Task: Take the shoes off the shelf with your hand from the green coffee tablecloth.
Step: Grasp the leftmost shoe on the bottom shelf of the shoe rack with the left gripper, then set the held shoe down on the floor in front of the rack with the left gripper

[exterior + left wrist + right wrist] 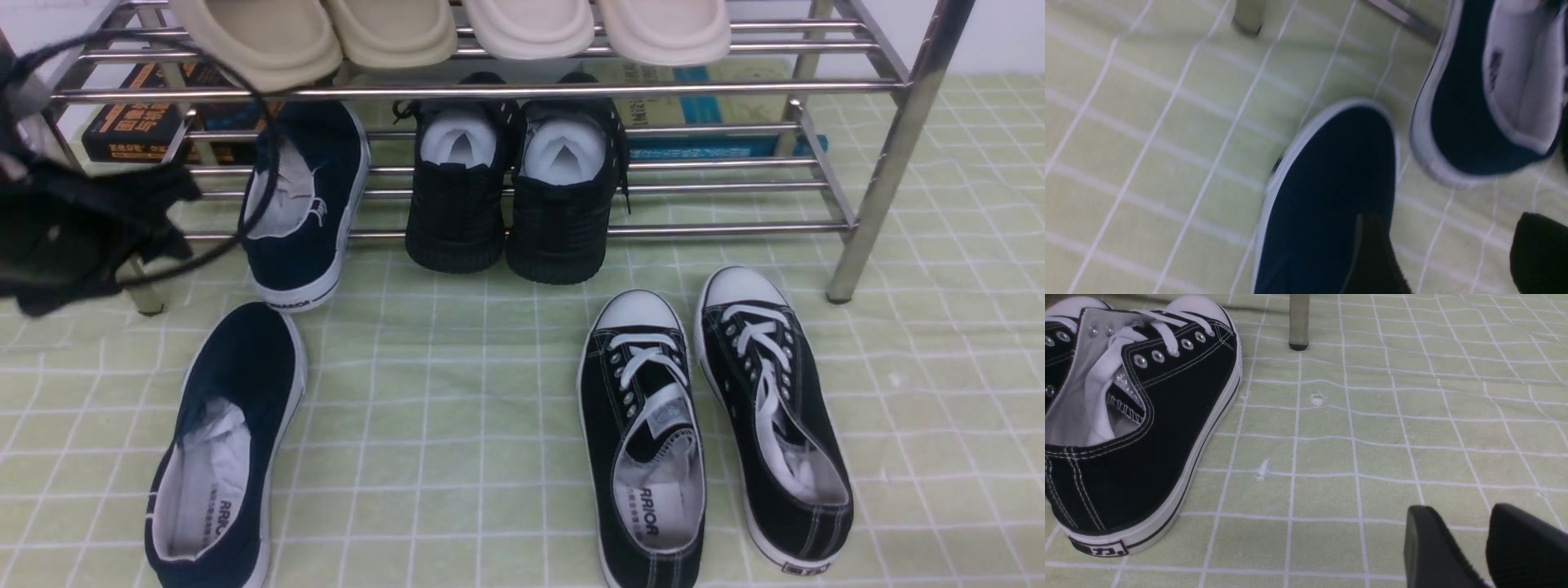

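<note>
One navy shoe lies on the green cloth at the lower left of the frame, the second navy shoe sits tilted just above it on the lower tier of the shelf, the left tool is released and empty, and the right tool is slightly parted, holding nothing.

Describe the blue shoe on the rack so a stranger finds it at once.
Find the chrome rack on the green cloth. At the left end of its lower tier sits a navy shoe. Unlike the black pair beside it, its sole is white.
</note>
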Tool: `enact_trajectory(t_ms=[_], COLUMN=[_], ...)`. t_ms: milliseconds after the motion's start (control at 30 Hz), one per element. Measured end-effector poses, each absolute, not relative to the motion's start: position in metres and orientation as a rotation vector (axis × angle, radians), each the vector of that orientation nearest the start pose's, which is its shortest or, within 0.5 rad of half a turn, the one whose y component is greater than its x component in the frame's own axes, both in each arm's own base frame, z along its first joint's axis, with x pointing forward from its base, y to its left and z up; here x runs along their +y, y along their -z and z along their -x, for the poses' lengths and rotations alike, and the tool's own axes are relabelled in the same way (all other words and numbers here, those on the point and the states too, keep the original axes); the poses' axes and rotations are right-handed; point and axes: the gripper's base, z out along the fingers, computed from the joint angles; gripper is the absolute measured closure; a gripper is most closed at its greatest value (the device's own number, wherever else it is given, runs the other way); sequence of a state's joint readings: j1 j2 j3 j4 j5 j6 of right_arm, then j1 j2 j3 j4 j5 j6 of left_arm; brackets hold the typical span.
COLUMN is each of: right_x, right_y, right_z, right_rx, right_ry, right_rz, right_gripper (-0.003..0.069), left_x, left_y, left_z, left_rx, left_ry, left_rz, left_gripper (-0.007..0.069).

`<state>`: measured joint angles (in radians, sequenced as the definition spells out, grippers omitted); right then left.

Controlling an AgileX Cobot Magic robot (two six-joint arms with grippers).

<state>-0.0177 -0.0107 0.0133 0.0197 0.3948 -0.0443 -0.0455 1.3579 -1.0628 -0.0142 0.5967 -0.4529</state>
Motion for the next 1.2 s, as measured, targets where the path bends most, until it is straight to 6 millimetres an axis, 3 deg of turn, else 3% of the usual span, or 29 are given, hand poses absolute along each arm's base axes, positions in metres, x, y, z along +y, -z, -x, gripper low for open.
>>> enact_trajectory(t_ms=[200,367,567,667,767,867,967,1100,1200], right_x=[0.0,0.0,0.0,0.0,0.0,0.0,0.0,0.0,0.0], right_y=[-0.174,-0.174,-0.174,-0.174,-0.174,-0.174,-0.174,-0.174,-0.174], right_z=[-0.052,-0.052,-0.052,-0.052,-0.052,-0.052,-0.052,-0.052,-0.052], right_rx=[1.881,1.881,1.881,1.881,1.881,1.881,1.881,1.881,1.881], right_ry=[0.023,0.023,0.023,0.023,0.023,0.023,0.023,0.023,0.023], right_rz=[0.013,0.013,0.013,0.013,0.013,0.013,0.013,0.013,0.013], right_gripper=[0.0421,0.0421,0.0421,0.0421,0.0421,0.0421,0.0421,0.0421,0.0421], left_x=[-0.021,-0.024,-0.026,-0.026,-0.026,-0.027,-0.026,-0.027,-0.03], left_y=[-0.309,-0.298,-0.263,-0.252,-0.243,-0.239,-0.239,-0.245,-0.263], left_z=[-0.341,-0.365,-0.39,-0.394,-0.397,-0.398,-0.396,-0.388,-0.367], left_rx=[2.359,2.345,2.354,2.371,2.392,2.412,2.435,2.48,2.574], left_ry=[0.295,0.325,0.339,0.336,0.337,0.341,0.324,0.328,0.348], left_rz=[0.427,0.402,0.435,0.443,0.454,0.459,0.43,0.426,0.414], left_gripper=[0.0165,0.0165,0.0166,0.0181,0.0253,0.0452,0.0573,0.0599,0.0599])
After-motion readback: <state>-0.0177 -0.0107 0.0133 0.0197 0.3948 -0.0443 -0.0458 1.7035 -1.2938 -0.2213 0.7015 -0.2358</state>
